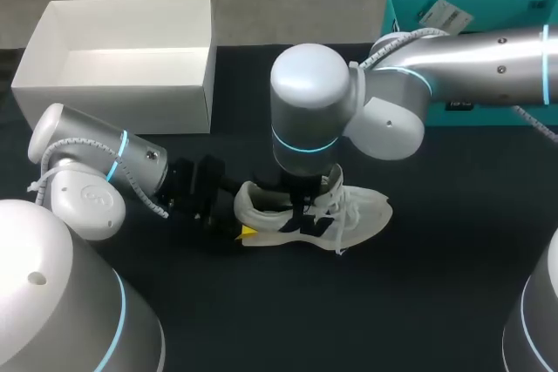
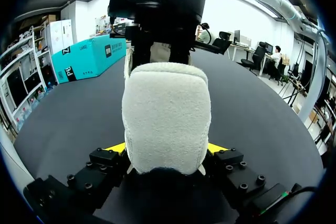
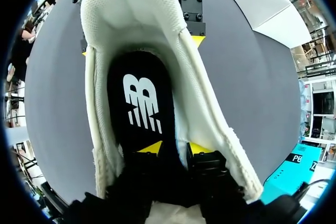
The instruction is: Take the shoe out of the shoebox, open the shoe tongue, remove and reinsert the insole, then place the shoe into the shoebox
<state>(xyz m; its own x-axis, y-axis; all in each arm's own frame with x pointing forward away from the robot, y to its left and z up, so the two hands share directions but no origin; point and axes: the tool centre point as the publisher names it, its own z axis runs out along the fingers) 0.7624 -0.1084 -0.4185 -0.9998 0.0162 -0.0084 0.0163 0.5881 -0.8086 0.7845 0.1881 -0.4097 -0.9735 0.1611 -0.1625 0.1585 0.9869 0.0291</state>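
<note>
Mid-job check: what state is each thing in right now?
shoe: out of the box, upright on the table.
insole: inside the shoe.
shoebox: open, empty.
left gripper: shut on the shoe's heel.
right gripper: down in the shoe's opening, grip unclear.

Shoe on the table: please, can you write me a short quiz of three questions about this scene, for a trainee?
1. True or false: the white shoebox is empty.
2. Which part of the shoe does the left gripper clamp? A. heel B. toe C. laces
3. Fill in: the right gripper reaches inside the shoe, over the black ____.
Key: 1 true; 2 A; 3 insole.
</note>
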